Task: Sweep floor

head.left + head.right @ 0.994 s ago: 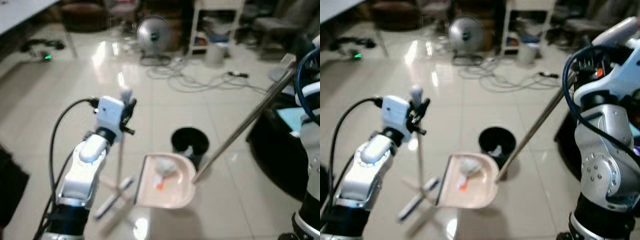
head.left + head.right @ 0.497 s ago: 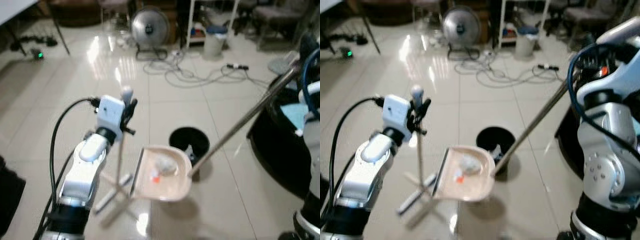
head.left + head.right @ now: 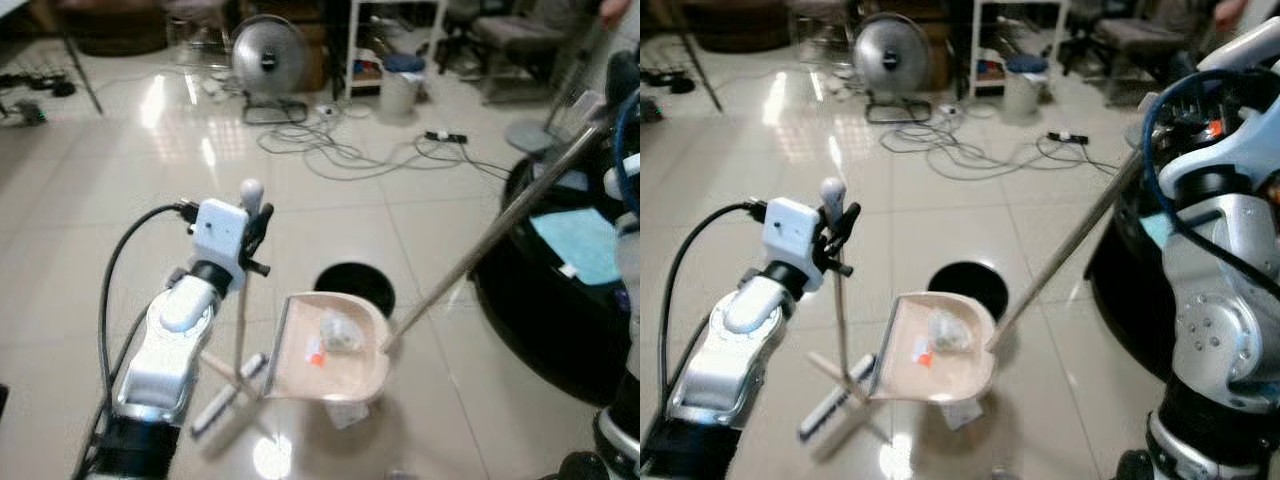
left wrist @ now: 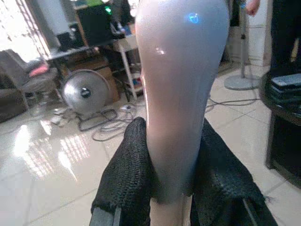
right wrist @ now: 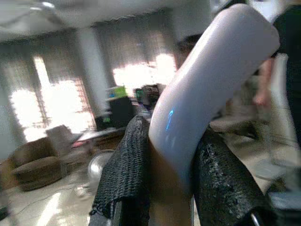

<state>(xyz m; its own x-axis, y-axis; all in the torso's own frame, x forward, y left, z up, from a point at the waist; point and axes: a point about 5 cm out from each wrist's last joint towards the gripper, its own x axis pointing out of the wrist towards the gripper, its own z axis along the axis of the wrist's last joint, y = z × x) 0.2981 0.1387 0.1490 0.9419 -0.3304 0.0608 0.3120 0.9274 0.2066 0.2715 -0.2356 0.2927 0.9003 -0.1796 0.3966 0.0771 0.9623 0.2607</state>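
Gripping the broom (image 3: pixel 238 340) near its knob, the left gripper (image 4: pixel 170 188) has both fingers closed on the handle, so the brush head hangs just above the tiled floor (image 3: pixel 90 260) beside the dustpan (image 3: pixel 330 350). The right gripper (image 5: pixel 171 188) is clamped on the dustpan's long pole (image 3: pixel 500 225) — probably to carry the pan's crumpled waste to the black bin (image 3: pixel 355 287) just behind. Beyond, cables (image 3: pixel 340 155) and a fan (image 3: pixel 265 65) blur; the bin's inside is dark.
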